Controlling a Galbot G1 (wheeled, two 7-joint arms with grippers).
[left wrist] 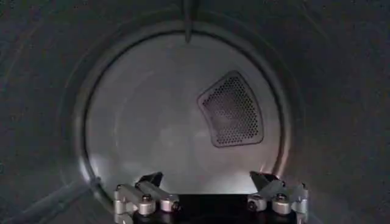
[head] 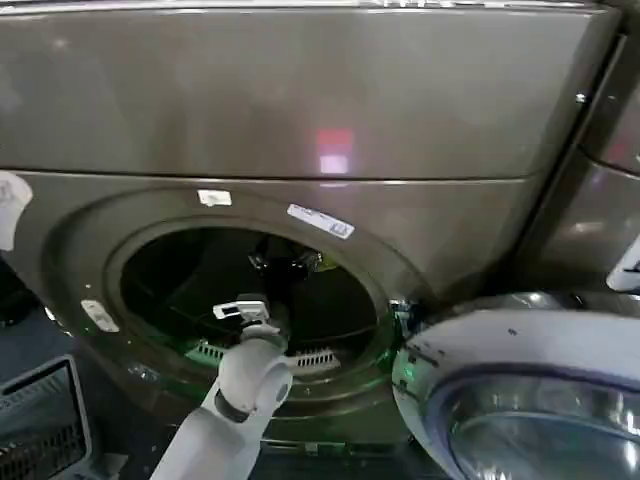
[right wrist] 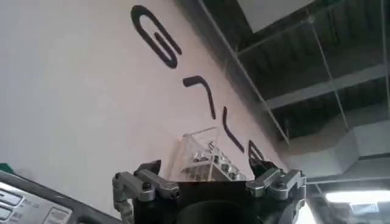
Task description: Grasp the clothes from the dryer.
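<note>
The left arm reached into the round porthole of the large bronze-brown metal dryer (head: 300, 110), with the left gripper (head: 285, 264) deep inside, near the porthole's centre. In the left wrist view that gripper (left wrist: 210, 182) had its fingers spread wide and held nothing, facing the silver drum's back wall and its perforated vent panel (left wrist: 231, 109). The small yellow-green bunched clothes could not be made out for certain; only a faint greenish speck showed just beside the gripper at about 2 o'clock in the head view.

The main risk was a close on empty air: with the fabric unseen by the wrist camera, it probably lay low on the drum floor, beneath the line of approach. Pushing further could drive the fingers into the back wall. The open glass-fronted door (head: 530, 400) at 4 o'clock also crowded any withdrawal.

The right gripper (right wrist: 207, 185) sat released and idle, pointed up at a lettered wall.
</note>
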